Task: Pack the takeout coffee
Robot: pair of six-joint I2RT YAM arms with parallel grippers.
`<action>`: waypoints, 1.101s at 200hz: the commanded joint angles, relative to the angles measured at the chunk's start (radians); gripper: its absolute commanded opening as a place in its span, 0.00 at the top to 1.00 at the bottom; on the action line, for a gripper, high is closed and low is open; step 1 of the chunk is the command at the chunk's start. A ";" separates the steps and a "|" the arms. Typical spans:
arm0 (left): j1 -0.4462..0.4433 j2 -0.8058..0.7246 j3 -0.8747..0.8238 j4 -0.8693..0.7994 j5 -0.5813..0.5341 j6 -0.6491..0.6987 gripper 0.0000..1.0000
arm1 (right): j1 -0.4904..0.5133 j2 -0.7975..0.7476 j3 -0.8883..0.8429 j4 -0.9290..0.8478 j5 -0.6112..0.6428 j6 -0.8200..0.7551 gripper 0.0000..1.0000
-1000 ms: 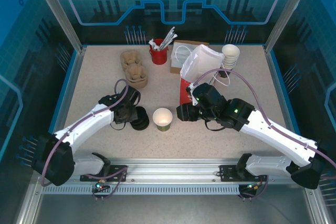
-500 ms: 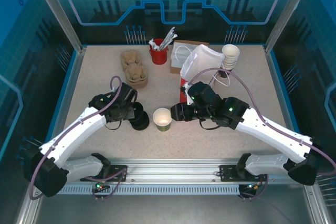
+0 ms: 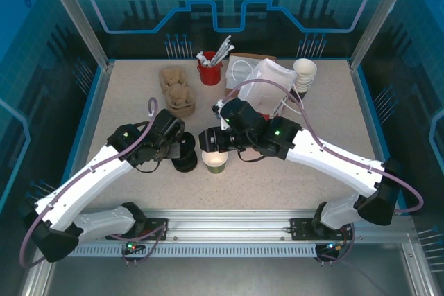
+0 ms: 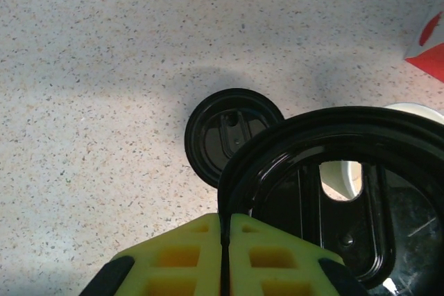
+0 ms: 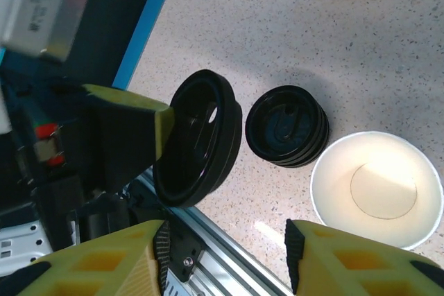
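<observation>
The left gripper (image 4: pixel 225 230) clasps the lid (image 4: pixel 291 192), left of the cup (image 3: pixel 215 160). The right gripper (image 3: pixel 208 140) — jaws apart, empty — has swung in beside the cup.

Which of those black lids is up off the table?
The single lid pinched on edge in the left claw; the other lids lie flat in a stack on the table beside the open cup.

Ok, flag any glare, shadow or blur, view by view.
Top external: even light, sharp throughout. Left wrist: the lid sits close to the lens, glossy and slightly soft; a soft shadow falls beside the lid stack. Right wrist: the cup interior is nearly washed out.
</observation>
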 commanded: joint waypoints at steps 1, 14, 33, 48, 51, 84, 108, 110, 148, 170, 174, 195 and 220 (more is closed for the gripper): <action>-0.031 -0.010 0.049 -0.036 -0.008 -0.032 0.90 | 0.010 0.033 0.049 0.015 -0.023 0.027 0.48; -0.041 -0.010 0.058 -0.031 -0.004 -0.037 0.90 | 0.010 0.048 0.056 0.022 -0.035 0.026 0.48; -0.051 -0.006 0.071 -0.027 0.001 -0.041 0.90 | 0.010 0.066 0.061 0.019 -0.036 0.029 0.49; -0.061 -0.003 0.080 -0.025 0.000 -0.043 0.90 | 0.010 0.077 0.063 0.016 -0.031 0.031 0.50; -0.062 -0.002 0.081 -0.025 0.000 -0.044 0.90 | 0.010 0.079 0.065 0.016 -0.030 0.031 0.51; -0.082 0.011 0.094 -0.025 -0.002 -0.045 0.90 | 0.007 0.099 0.069 0.018 -0.035 0.033 0.52; -0.091 0.014 0.097 -0.022 -0.001 -0.047 0.90 | 0.002 0.112 0.071 0.020 -0.039 0.033 0.55; -0.092 0.014 0.096 -0.021 -0.002 -0.048 0.90 | 0.002 0.113 0.070 0.020 -0.039 0.034 0.56; -0.096 0.013 0.100 -0.016 0.002 -0.048 0.90 | -0.008 0.119 0.069 0.036 -0.054 0.037 0.70; -0.099 0.009 0.103 -0.009 0.006 -0.041 0.90 | -0.013 0.118 0.067 0.034 -0.054 0.039 0.83; -0.100 0.008 0.102 -0.006 0.007 -0.039 0.90 | -0.015 0.118 0.065 0.034 -0.057 0.039 0.85; -0.107 -0.012 0.098 0.022 0.019 -0.020 0.90 | -0.024 0.108 0.053 0.028 -0.065 0.041 0.92; -0.137 -0.035 0.105 0.050 0.018 0.019 0.74 | -0.039 0.084 0.036 0.001 -0.056 0.044 0.95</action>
